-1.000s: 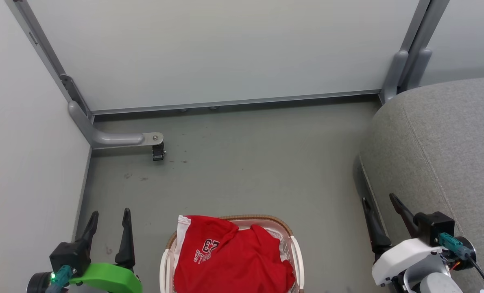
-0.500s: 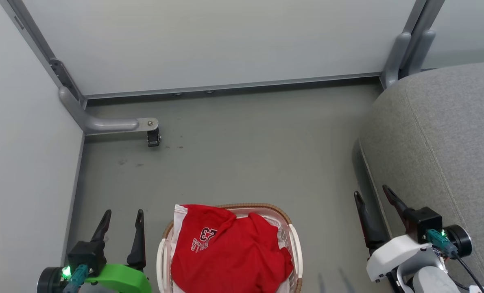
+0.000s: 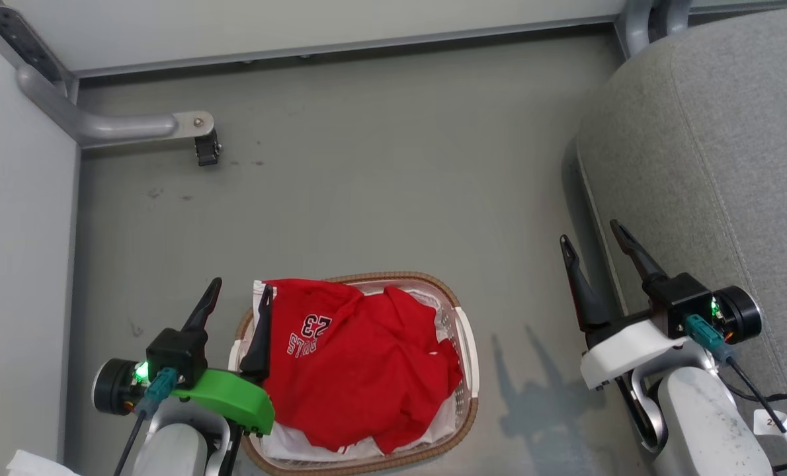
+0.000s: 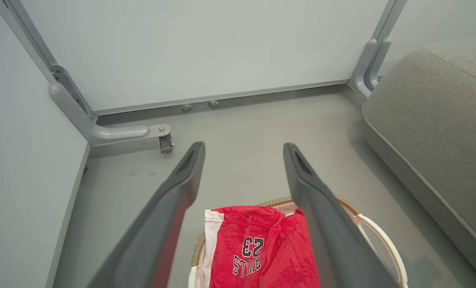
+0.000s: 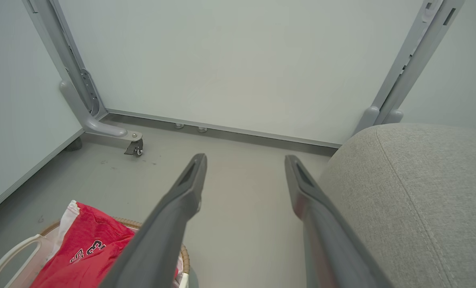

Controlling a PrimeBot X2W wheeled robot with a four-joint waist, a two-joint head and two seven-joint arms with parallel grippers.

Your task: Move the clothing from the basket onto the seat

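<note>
Both pairs of jaws stand spread wide with nothing between them. The left gripper [image 3: 242, 285] sits near 7 o'clock in the head view, its dark fingers pointing toward 12. Its inner finger lies across the 9 o'clock side of the basket [image 3: 465, 344], over the margin of the clothing [image 3: 367, 377], though whether it touches either cannot be told. The right gripper [image 3: 589, 231] is near 4 o'clock, fingers angled toward 11, one finger over the floor [image 3: 380, 172] and the other over the edge of the seat [image 3: 717, 132]. The clothing is in the basket at 6 o'clock: a crumpled red heap, a black-and-white "23" above white lettering toward its 10 o'clock part, a white-trimmed edge draped over the rim there. White fabric [image 3: 281, 444] shows beneath it at the basket's 7 o'clock side. The basket's brown woven rim curves clear of the cloth from 12 round to 4 o'clock. The grey seat takes up the head view from 1 to 4 o'clock, a stitched seam running down it, well apart from the basket. At 10 o'clock a small black caster [image 3: 207, 149] hangs under a grey metal foot [image 3: 129, 124], which joins pale wall panels [image 3: 301, 20] along 12 o'clock.
</note>
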